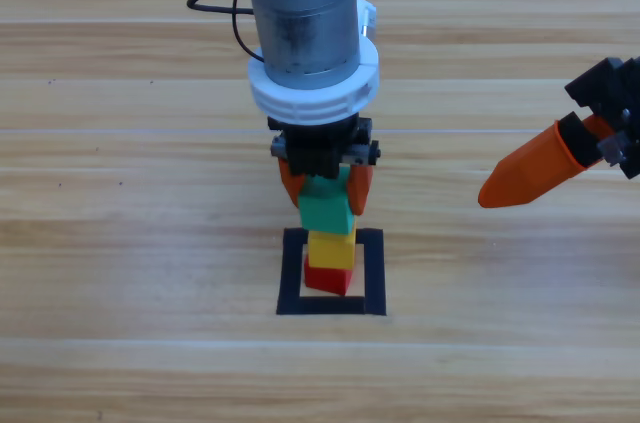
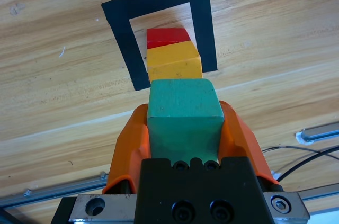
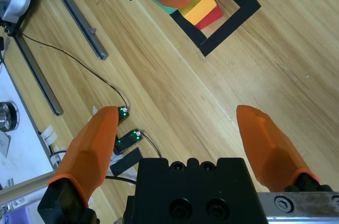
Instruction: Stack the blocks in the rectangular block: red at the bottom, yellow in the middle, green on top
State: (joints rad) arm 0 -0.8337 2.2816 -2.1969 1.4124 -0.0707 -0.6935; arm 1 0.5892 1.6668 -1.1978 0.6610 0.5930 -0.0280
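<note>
We take the black tape square [image 1: 373, 273] as our landmark throughout. It lies on the wooden table [image 1: 120, 243], its hollow middle showing bare wood.

The left arm [image 1: 305, 18] comes down from the top edge of the high view directly behind the tape square. Its left gripper [image 1: 325, 186] hangs above the square's far side, its two orange jaws closed against opposite sides of the teal-green cube [image 1: 326, 207]. In the left wrist view we see the same cube [image 2: 184, 118] wedged between the jaws, just in front of the gripper's black body.

The right gripper [image 1: 530, 171] waits well to the right of the tape square, apart from the stack. In the right wrist view its jaws stand wide apart [image 3: 185, 139] with nothing between them, only table and thin cables beneath.

Inside the tape square stands the stack. The red cube [image 1: 327, 278] rests on the wood within the outline, near its middle. The yellow cube [image 1: 331, 249] sits on top of the red one. The teal-green cube is above the yellow cube, with its lower edge at the yellow cube's top face; we cannot tell whether the two are touching or just apart. In the right wrist view the stack appears at the top, the yellow cube [image 3: 200, 6] over the red cube [image 3: 213, 16], within the tape outline [image 3: 228, 25].
</note>
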